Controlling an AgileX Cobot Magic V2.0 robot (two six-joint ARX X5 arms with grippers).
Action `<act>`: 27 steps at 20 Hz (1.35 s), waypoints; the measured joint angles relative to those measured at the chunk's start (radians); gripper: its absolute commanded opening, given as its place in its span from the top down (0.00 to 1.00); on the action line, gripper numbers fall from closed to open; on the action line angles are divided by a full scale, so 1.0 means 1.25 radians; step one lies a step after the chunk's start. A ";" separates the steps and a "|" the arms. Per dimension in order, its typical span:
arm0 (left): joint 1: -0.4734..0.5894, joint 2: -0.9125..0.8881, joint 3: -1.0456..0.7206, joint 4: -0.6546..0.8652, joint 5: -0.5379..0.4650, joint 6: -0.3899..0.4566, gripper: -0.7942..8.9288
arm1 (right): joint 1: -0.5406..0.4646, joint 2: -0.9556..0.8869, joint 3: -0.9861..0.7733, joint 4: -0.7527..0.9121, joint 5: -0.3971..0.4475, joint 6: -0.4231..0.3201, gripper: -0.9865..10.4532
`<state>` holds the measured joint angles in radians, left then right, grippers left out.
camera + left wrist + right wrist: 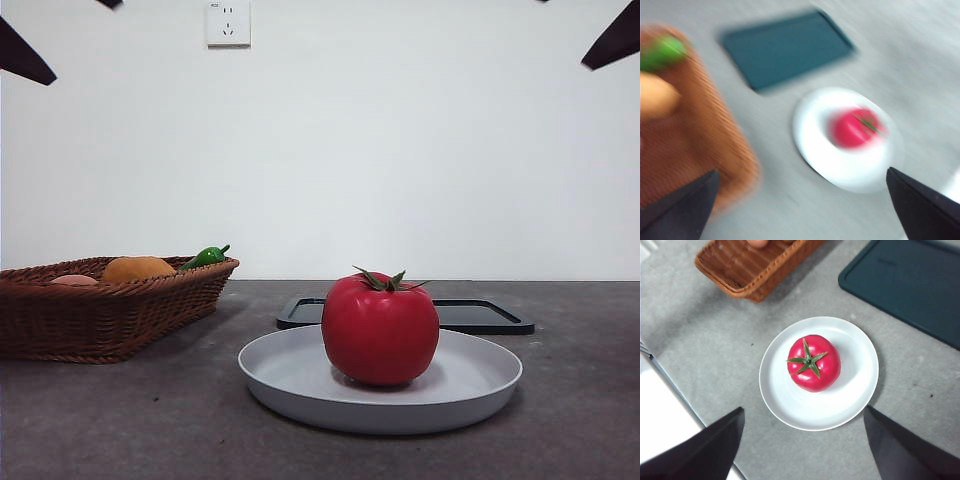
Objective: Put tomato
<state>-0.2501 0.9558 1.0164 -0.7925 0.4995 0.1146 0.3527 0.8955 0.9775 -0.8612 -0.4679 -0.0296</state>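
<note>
The glossy red tomato (380, 328) with a green star stem sits upright on a white plate (290, 375) in the middle of the table. It also shows in the right wrist view (814, 363) on the plate (850, 395) and, blurred, in the left wrist view (855, 128). My left gripper (802, 207) is open and empty, high above the table between the basket and the plate. My right gripper (802, 445) is open and empty, high above the table to the right of the plate. In the front view both arms show only as black tips at the top corners (22, 52) (612, 40).
A brown wicker basket (110, 310) stands at the left with an orange round fruit (138, 268), a green pepper (205, 257) and a pinkish item. A dark flat tray (480, 315) lies behind the plate. The table's edge shows in the right wrist view (670, 385).
</note>
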 measured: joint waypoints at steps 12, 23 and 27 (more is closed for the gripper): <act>-0.003 -0.016 0.000 -0.152 0.103 0.027 0.34 | 0.032 0.062 0.000 0.040 -0.006 0.000 0.58; -0.003 -0.016 0.000 -0.150 0.103 0.027 0.34 | 0.142 0.258 0.000 0.216 0.019 0.001 0.54; -0.003 -0.016 0.000 -0.150 0.103 0.027 0.34 | 0.164 0.360 0.000 0.269 0.055 0.001 0.53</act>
<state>-0.2539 0.9356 1.0168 -0.9794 0.6277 0.1486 0.5575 1.3457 0.9779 -0.5247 -0.3992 -0.0288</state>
